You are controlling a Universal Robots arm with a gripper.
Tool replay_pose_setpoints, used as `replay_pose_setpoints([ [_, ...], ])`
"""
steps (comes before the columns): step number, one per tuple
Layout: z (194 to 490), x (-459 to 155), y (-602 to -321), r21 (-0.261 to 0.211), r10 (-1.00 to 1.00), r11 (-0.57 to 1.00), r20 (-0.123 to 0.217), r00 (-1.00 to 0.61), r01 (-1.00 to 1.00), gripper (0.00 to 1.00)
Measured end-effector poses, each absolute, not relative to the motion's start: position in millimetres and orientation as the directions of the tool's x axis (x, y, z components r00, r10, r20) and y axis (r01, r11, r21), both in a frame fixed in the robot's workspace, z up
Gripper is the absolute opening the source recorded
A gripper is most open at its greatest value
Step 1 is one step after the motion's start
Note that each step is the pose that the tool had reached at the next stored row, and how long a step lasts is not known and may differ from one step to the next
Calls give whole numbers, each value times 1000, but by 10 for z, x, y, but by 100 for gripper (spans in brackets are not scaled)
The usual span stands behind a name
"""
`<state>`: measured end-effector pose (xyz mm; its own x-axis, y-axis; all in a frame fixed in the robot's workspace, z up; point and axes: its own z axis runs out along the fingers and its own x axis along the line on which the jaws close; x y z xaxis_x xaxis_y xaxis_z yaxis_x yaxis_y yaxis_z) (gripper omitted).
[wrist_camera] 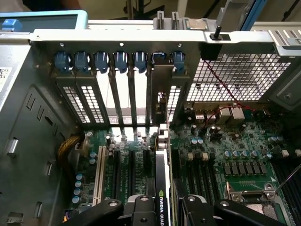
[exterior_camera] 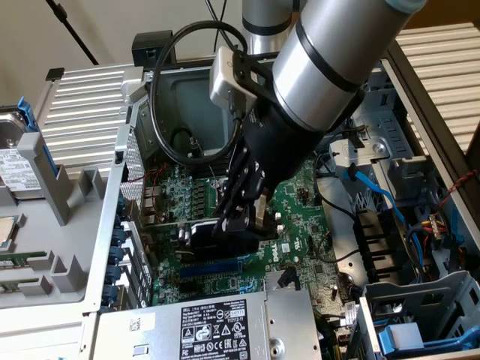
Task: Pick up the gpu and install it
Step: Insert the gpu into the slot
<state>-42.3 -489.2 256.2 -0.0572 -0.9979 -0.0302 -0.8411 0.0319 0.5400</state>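
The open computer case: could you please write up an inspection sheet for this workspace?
Surface: green motherboard inside the open case.
Job's things: gpu on edge over the expansion slots, bracket toward the rear openings.
Clutter: hard drive beside the case.
Grippers: tool closed on the gpu.
Cables: blue cable; black loop at the wrist.
Surroundings: power supply, ribbed panels.

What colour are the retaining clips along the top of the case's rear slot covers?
Blue. The retaining clips show best in the wrist view.
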Motion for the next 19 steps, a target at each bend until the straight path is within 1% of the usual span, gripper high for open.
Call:
replay_pose_setpoints([
  [19, 2542, -421, -4898, 543, -998, 32, -30, -58, -839, 26],
])
